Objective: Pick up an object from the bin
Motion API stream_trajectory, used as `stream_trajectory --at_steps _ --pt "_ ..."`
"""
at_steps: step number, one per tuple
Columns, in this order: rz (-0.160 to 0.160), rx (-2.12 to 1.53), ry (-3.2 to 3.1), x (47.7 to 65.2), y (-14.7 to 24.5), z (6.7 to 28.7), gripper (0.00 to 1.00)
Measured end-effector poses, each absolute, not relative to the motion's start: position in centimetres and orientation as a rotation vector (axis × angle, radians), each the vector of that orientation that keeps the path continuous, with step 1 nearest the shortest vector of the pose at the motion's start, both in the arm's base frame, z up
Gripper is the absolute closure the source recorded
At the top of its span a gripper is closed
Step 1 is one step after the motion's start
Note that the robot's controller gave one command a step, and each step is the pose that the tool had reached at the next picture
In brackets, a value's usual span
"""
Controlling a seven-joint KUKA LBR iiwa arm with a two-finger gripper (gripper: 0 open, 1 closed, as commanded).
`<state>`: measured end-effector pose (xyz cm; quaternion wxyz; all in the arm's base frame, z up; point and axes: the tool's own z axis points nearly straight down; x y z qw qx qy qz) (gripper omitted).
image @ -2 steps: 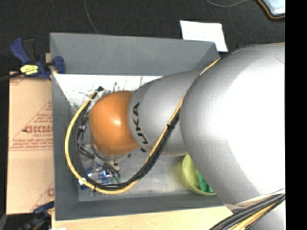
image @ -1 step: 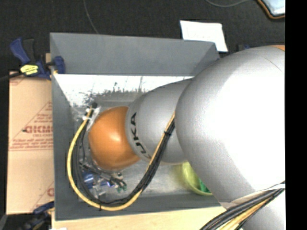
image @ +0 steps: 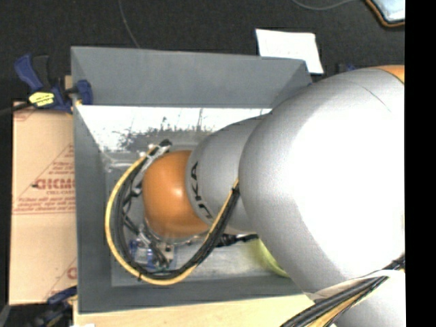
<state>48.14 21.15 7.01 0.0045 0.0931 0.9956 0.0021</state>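
Risky at the near left of the bin: could close on nothing, or scrape the floor, with so little to be seen beneath the wrist. Cannot tell how far open the pincer is, nor whether clamped on anything or touching the floor; seems low and close to the near-left corner. To its right, by the near wall and apart from it, a yellow-green rounded thing, half hidden under the arm. Probably the thing to pick, though not certain. Farther left, could drag the yellow-and-black cable loop around the orange cover against the left wall and snag it on a lift.
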Motion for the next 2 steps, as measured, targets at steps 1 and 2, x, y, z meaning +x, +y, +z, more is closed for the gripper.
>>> stream_trajectory --at_steps 1,2 --pt "0.007 0.292 3.119 48.1 21.2 7.0 1.0" --pt "0.004 0.294 3.123 48.0 21.1 10.1 1.0"
